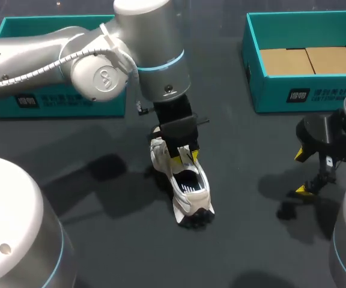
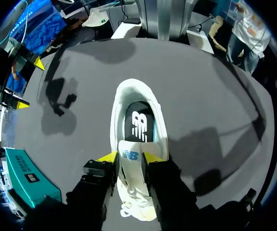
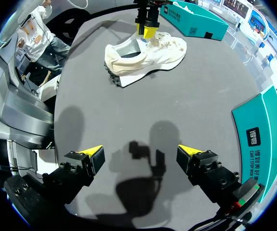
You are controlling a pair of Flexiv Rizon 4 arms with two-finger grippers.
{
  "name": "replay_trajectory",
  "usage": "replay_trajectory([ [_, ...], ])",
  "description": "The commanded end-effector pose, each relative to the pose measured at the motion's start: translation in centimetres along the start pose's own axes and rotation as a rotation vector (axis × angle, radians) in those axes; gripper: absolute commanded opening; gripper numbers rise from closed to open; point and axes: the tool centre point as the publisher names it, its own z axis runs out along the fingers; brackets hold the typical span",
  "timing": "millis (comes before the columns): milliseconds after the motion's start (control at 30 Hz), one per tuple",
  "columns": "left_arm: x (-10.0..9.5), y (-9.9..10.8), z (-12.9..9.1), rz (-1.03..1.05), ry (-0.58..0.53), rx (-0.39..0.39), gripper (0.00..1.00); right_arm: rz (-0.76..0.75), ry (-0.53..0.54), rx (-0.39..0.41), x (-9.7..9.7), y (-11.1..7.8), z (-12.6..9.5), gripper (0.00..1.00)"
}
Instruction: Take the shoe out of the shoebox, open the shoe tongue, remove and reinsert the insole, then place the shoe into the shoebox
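A white shoe (image 1: 188, 192) with a black insole (image 2: 139, 122) stands on the dark table at the middle, its opening facing up. My left gripper (image 1: 182, 155) comes down onto it from above. Its yellow-tipped fingers (image 2: 108, 157) are shut on the shoe tongue (image 2: 130, 166) from both sides, holding it back from the opening. The right wrist view shows the shoe (image 3: 145, 57) far ahead, with the left gripper (image 3: 147, 30) on it. My right gripper (image 1: 301, 173) hangs open over bare table at the right, nothing between its fingers (image 3: 93, 150). The open teal shoebox (image 1: 293, 93) sits at the back right.
Brown cardboard lines the bottom of the shoebox. A second teal box (image 1: 59, 102) stands at the back left, partly behind my left arm. The shoebox wall (image 3: 261, 134) is close beside my right gripper. Dark tabletop (image 1: 251, 240) lies around the shoe.
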Motion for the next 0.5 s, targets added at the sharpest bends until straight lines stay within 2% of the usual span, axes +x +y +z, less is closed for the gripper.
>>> replay_trajectory([
  [33,0.3,-0.5,0.4,0.011,-0.006,-0.023,0.3,0.0,-0.003,0.001,0.2,0.0,0.0,1.0],
  [300,0.6,-0.6,4.8,0.017,0.042,0.005,0.3,0.0,-0.003,0.001,0.2,0.0,0.0,1.0],
  [500,1.2,-1.7,4.9,0.037,0.049,0.016,0.3,0.0,-0.003,0.001,0.2,0.0,0.0,1.0],
])
